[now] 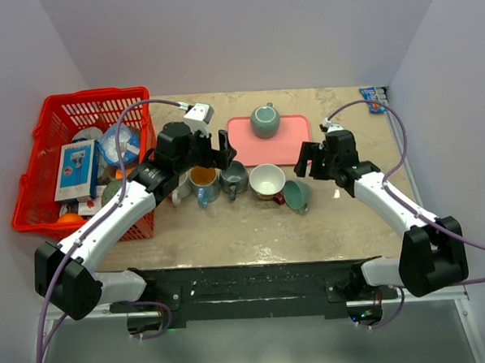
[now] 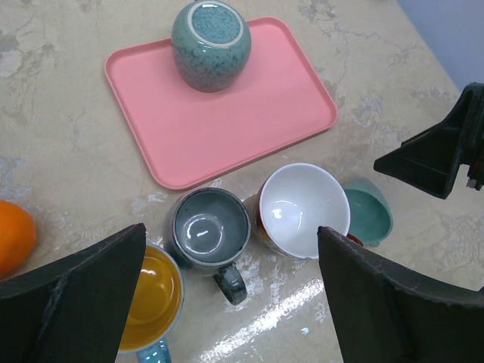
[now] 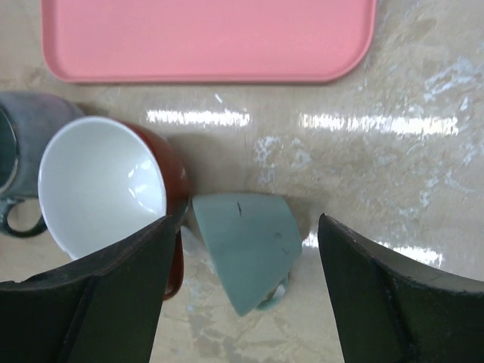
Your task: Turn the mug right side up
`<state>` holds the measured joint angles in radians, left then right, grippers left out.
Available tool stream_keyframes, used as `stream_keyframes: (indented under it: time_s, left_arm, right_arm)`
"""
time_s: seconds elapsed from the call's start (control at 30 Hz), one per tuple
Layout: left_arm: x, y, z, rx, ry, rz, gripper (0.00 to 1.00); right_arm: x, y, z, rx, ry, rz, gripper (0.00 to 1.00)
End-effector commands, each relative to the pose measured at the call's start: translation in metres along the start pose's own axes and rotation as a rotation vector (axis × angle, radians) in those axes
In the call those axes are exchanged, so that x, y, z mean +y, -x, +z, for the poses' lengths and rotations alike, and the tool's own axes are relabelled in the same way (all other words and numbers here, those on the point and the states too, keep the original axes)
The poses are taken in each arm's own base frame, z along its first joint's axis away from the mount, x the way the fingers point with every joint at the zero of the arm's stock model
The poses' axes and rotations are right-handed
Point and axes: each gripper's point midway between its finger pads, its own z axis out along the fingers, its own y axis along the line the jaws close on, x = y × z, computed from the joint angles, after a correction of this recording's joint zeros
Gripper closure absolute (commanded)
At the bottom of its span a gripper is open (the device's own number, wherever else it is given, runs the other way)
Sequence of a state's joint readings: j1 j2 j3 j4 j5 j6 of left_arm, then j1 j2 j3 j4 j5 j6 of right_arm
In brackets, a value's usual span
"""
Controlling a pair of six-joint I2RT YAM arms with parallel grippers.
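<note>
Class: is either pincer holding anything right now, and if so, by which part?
Nothing is held: the left pincer and the right pincer both stand open and empty.

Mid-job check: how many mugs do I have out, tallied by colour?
Teal mugs: 2, upside-down one on tray, tipped one
Grey mug: 1
Red mug: 1
Orange-lined mug: 1
White mug: 1
Total: 6

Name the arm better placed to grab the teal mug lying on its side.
Right. The right gripper, open, hangs directly over the tipped teal mug. The left gripper hangs over the grey mug, farther off.
</note>
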<state>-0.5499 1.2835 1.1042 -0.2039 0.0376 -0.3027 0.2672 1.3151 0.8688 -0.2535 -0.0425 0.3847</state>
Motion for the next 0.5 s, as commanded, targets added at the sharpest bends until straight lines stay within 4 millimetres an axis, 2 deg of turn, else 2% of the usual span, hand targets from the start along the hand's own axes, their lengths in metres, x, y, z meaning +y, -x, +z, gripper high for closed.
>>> stream_keyframes:
  time_s: [0.0,0.23,0.47]
  left_arm:
    - [-0.004,0.020,-0.002,-0.059,-0.016,0.006,0.01]
    - [-0.005,0.016,-0.001,-0.046,-0.025,0.004,0.01]
    - [-0.004,0.011,-0.002,-0.034,-0.022,0.008,0.01]
  right_arm:
    - [0.003,-0.027,-0.010,0.096,0.023,-0.058,0.23]
    - [0.008,-0.062,-0.001,0.171,-0.031,-0.124,0.27]
    - [-0.005,-0.075,0.014,0.194,-0.120,-0.054,0.36]
